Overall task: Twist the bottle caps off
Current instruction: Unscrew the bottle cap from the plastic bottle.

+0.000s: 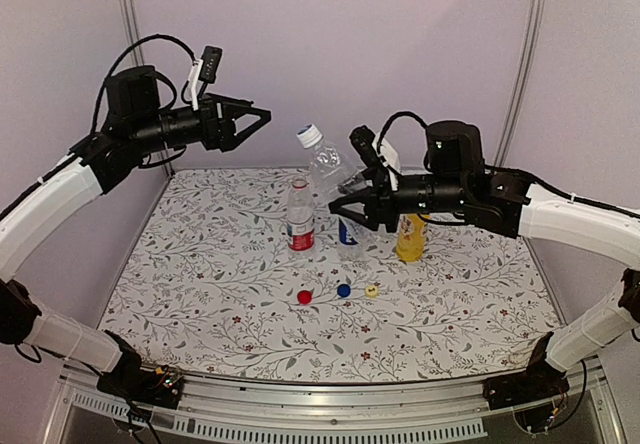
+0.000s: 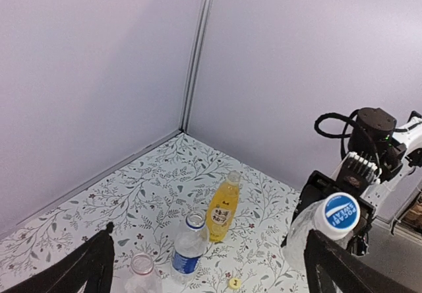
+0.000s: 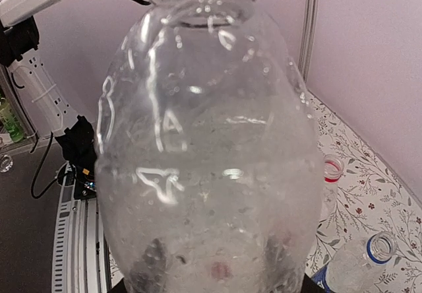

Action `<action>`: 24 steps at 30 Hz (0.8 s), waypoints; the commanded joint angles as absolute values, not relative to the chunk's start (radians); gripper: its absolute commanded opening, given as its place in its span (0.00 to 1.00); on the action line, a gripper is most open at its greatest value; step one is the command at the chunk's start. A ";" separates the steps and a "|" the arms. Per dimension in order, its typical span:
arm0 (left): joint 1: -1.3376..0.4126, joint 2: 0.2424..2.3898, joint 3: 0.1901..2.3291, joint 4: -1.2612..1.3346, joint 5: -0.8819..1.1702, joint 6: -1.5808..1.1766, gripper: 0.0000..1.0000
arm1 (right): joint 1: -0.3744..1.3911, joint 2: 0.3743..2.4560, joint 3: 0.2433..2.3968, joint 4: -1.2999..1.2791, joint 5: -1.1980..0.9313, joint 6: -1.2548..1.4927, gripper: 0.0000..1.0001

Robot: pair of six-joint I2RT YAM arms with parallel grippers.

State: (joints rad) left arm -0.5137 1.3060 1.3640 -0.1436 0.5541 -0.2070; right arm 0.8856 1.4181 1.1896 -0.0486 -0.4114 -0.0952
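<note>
My right gripper (image 1: 345, 204) is shut on the plain clear bottle (image 1: 330, 169) and holds it tilted in the air, its blue-and-white cap (image 1: 310, 134) on and pointing toward the left arm. In the right wrist view this bottle (image 3: 204, 141) fills the frame. My left gripper (image 1: 255, 116) hangs open and empty, high at the back left, apart from the cap (image 2: 341, 212). On the table stand the red-white label bottle (image 1: 300, 219), the blue label bottle (image 2: 188, 247) and the yellow bottle (image 1: 410, 236), all three uncapped.
Three loose caps lie in a row in front of the bottles: red (image 1: 305, 296), blue (image 1: 344, 290), yellow (image 1: 371, 290). Lilac walls close the back and sides of the floral table (image 1: 200, 294). The right arm reaches across above the standing bottles.
</note>
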 commanded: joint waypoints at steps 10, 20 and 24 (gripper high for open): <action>-0.489 1.170 1.247 0.087 0.563 -0.301 0.99 | 0.891 1.349 1.219 -0.012 -0.368 -0.083 0.33; -0.499 1.169 1.047 0.477 0.735 -0.530 0.86 | 0.891 1.377 1.182 0.086 -0.463 -0.029 0.33; -0.536 1.218 1.080 0.541 0.790 -0.525 0.83 | 0.891 1.416 1.198 0.089 -0.510 -0.027 0.33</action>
